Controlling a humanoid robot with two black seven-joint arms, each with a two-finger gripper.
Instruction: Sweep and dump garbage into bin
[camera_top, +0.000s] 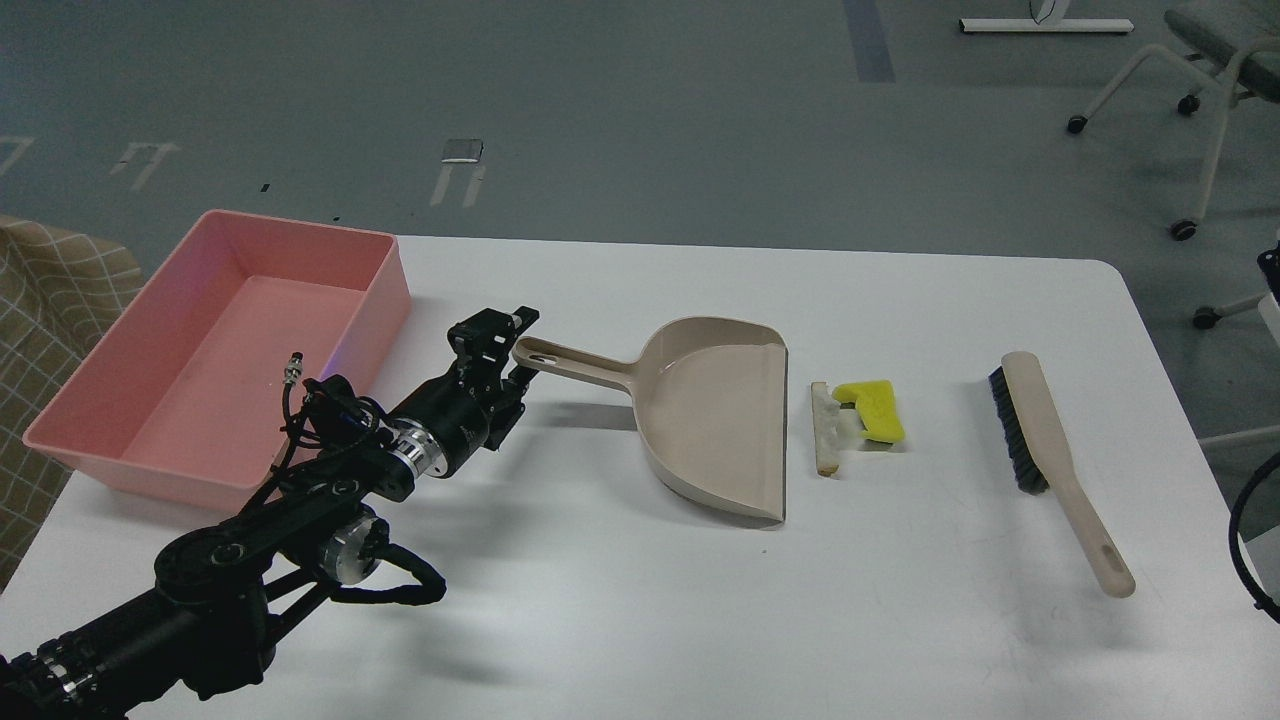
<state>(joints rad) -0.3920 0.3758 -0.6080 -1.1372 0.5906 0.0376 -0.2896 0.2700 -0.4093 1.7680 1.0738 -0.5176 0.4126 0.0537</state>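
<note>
Reaching in from the left, my left gripper (512, 352) is right at the end of the dustpan's (712, 420) long handle. My two fingers sit on either side of the handle tip, one above and one below. I cannot tell if they are squeezing it tight or only sitting around it. My right gripper is not in the picture.

The dustpan is beige and lies flat on the white table (700, 620). Its handle points left, toward my gripper. Its wide open mouth faces right.

Just beside that mouth is the garbage. One piece is a bright yellow chunk (872, 408) with a notch cut in it. The other piece is a whitish-tan strip (823, 430), long and flat, lying between the dustpan and the yellow chunk. The two pieces touch each other. They are near the dustpan's edge but not inside it.

Farther right, well apart from the garbage, is a brush (1058, 470). It has a beige handle and black bristles. The bristles face left, toward the garbage. The handle end points toward me.

The pink bin (385, 300) is on the far left part of the table. It is a big, low tub. It sits just beside my arm, and nothing is inside it that I can see.
</note>
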